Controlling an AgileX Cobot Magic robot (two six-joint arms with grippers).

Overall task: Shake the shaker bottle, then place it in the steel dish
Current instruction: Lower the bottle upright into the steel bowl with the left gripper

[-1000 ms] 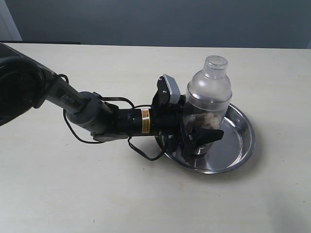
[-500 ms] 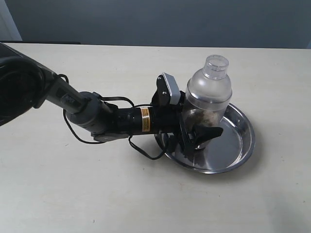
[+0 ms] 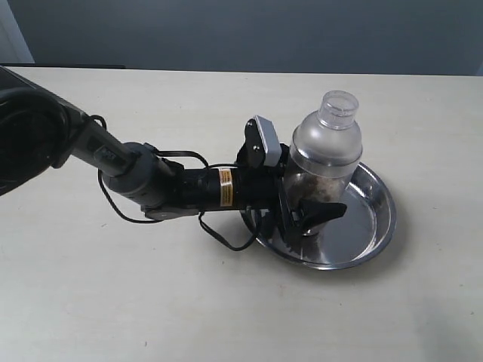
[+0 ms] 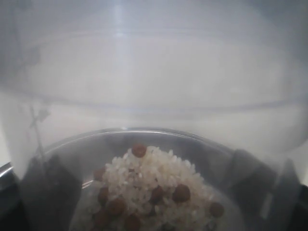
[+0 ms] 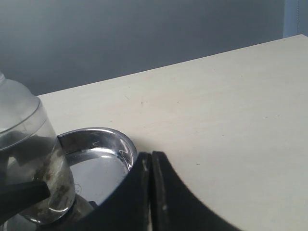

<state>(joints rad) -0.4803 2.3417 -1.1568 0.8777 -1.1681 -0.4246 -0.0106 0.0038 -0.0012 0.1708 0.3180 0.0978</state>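
The shaker bottle (image 3: 326,143), clear frosted plastic with pale grains and brown beads inside, stands nearly upright over the steel dish (image 3: 371,220). Its base is in the air above the dish. My left gripper (image 3: 321,197) reaches in from the left and is shut on the bottle's lower body, one black finger (image 3: 323,213) across its front. The left wrist view is filled by the bottle (image 4: 154,86). The right wrist view shows my right gripper (image 5: 151,163) shut and empty, beside the dish (image 5: 103,139) and the bottle (image 5: 24,139).
The dish sits on a pale tabletop (image 3: 151,302). The left arm (image 3: 151,185) and its looping black cable (image 3: 219,235) lie low over the table left of the dish. A dark wall (image 3: 241,30) runs behind the table's far edge.
The bottle has sunk slightly and shifted a little to the right, above the dish, still in the left gripper's hold.
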